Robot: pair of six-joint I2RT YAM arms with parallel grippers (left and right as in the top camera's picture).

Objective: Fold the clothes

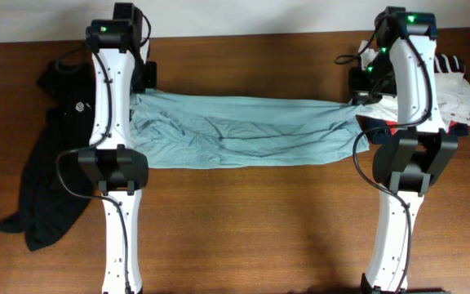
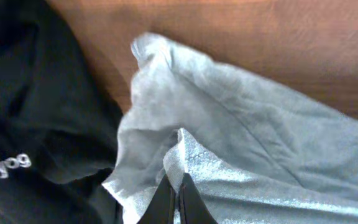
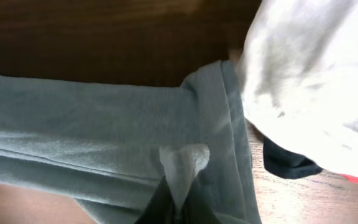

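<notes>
The grey-teal shirt (image 1: 243,131) lies as a long, rumpled band across the middle of the table (image 1: 243,229), nearer the far edge than the near one, pulled out between the two arms. The left gripper (image 2: 174,198) is closed tight on a small peak of fabric at the shirt's left end, and the right gripper (image 3: 178,202) is pinched the same way on a fold at its right end, so each end of the garment is held. The black top (image 1: 51,171), its small round logo (image 1: 78,107) showing, lies heaped along the left edge of the table, touching or just under the shirt's left end, and looks not yet folded. At the far right corner a white shirt (image 1: 462,96) sits on top of red and navy garments (image 3: 288,163), just beside the shirt's right end. The step in hand appears to be stretching and smoothing the shirt before a fold. The next move likely calls for both arms to travel together with even tension, so the thin jersey neither sags nor slips from the small pinches. The left end should settle on the table beside the black top and the right end clear of the pile.
</notes>
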